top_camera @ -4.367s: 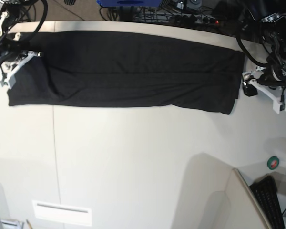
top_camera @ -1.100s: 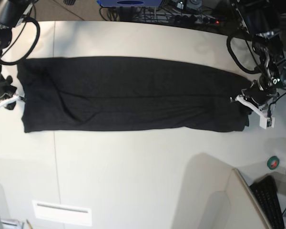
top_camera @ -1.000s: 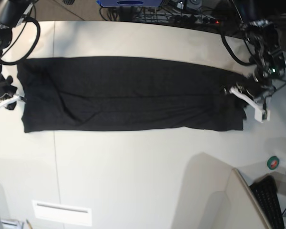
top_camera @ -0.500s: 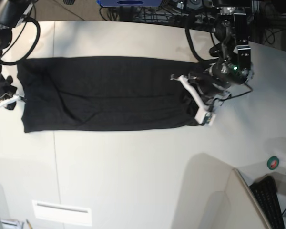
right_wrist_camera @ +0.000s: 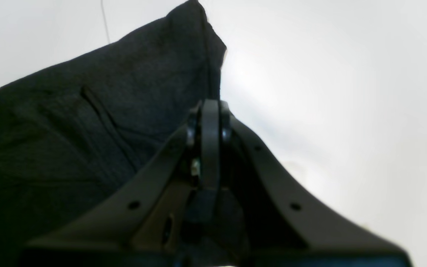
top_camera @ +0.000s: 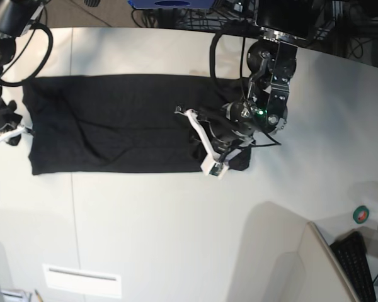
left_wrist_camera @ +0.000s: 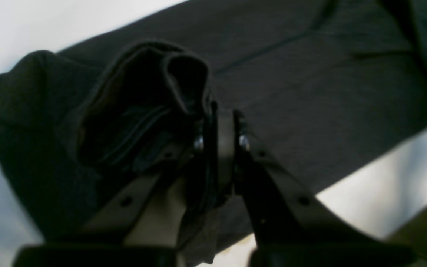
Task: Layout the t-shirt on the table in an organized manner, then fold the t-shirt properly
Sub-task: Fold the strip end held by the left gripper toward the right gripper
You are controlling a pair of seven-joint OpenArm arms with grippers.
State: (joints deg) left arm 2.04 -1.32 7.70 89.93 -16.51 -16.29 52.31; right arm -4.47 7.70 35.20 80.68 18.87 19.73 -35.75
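We have the t-shirt (top_camera: pixel 113 123) lying as a long folded band across the far half of the table (top_camera: pixel 176 226), print side not visible, so we can't tell which face is up. The left gripper (top_camera: pixel 205 148) is clamped on the band's end: in the left wrist view the jaws are pressed together with a bunched lip of black cloth (left_wrist_camera: pixel 150 100) pinched in them, and the base view shows that end lifted and carried over the band toward its middle. That's why the cloth under the gripper doubles up, with a loose hump hanging behind the arm: we're folding the band over lengthwise, one end onto the middle. The right gripper (top_camera: pixel 16 132) sits at the opposite end, jaws closed tight at the shirt's edge. The right wrist view shows the fingers (right_wrist_camera: pixel 209 122) shut over the hem, but we cannot tell whether cloth is actually caught in them or they just rest on it. Our read is that it's there as an anchor, so the band doesn't slide while the other end travels. Judgement: layout done, final fold roughly midway. Risk is the carried end landing skewed or the hump getting trapped under the fold, so it should be lowered flat before release.
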